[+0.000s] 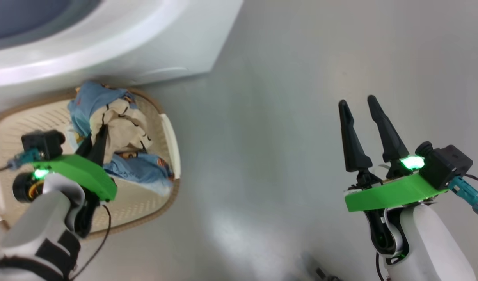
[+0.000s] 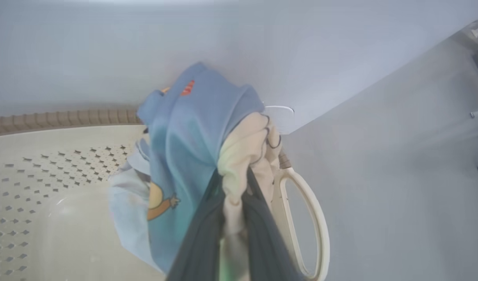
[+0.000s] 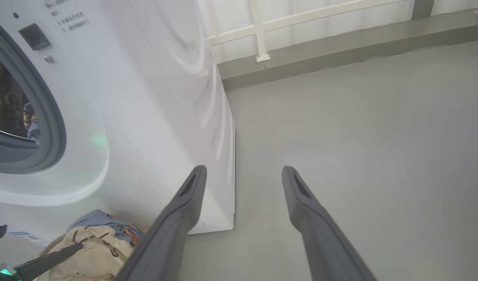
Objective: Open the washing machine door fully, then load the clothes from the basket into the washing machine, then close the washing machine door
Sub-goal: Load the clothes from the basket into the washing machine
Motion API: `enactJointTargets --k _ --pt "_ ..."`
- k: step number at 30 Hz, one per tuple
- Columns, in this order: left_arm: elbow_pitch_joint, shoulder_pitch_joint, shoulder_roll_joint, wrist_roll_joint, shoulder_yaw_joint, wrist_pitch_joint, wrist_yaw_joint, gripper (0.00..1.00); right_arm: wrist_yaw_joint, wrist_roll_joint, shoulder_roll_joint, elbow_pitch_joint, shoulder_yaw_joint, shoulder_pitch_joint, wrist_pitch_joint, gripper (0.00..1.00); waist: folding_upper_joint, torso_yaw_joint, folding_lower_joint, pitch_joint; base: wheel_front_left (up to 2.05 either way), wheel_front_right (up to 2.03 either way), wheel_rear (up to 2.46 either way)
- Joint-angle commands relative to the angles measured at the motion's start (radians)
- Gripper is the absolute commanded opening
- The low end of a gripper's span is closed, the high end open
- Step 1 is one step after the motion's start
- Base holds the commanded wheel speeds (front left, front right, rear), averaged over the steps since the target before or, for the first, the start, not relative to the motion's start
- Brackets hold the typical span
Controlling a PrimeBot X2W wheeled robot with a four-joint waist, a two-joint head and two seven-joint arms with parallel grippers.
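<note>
The left gripper (image 1: 98, 136) is closed on the clothes (image 1: 118, 128), and its two fingers pinch a cream-white fold at the top of the bundle. The bundle is in the right end of the basket (image 1: 28, 117), near the side handle (image 1: 170, 140). The basket stands on the grey floor (image 1: 285, 117), close against the front of the washing machine (image 1: 118, 50), whose grey ring (image 3: 47, 109) is above it. The right gripper (image 1: 358, 100) hangs over bare floor, fingers apart and empty, well apart from the basket.
</note>
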State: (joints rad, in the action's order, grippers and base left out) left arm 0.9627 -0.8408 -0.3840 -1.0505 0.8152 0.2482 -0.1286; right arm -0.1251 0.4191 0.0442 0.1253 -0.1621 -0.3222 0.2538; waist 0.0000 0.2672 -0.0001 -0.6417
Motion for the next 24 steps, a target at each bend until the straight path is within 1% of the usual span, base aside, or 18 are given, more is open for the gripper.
enactJointTargets --k 1,10,15,24 --pt "-0.032 0.044 -0.018 0.033 -0.058 0.013 -0.002 0.00 -0.006 -0.012 0.006 -0.014 -0.009 0.036 0.008 1.00 0.0000 -0.065 0.0001 0.082 0.00 0.00 0.00" --pt "-0.173 0.211 0.015 0.250 -0.301 0.013 -0.002 0.00 -0.006 -0.046 0.007 0.012 0.017 0.088 0.008 1.00 0.0000 -0.120 0.0001 0.212 0.00 0.00 0.00" --pt "-0.264 0.298 0.042 0.372 -0.434 0.013 -0.002 0.00 -0.006 -0.047 0.021 0.025 0.032 0.127 0.008 1.00 0.0000 -0.148 0.0001 0.280 0.00 0.00 0.00" --pt "-0.431 0.446 0.084 0.533 -0.600 0.013 -0.002 0.00 -0.006 -0.041 0.055 0.041 0.040 0.198 0.008 1.00 0.0000 -0.183 0.0001 0.392 0.00 0.00 0.00"
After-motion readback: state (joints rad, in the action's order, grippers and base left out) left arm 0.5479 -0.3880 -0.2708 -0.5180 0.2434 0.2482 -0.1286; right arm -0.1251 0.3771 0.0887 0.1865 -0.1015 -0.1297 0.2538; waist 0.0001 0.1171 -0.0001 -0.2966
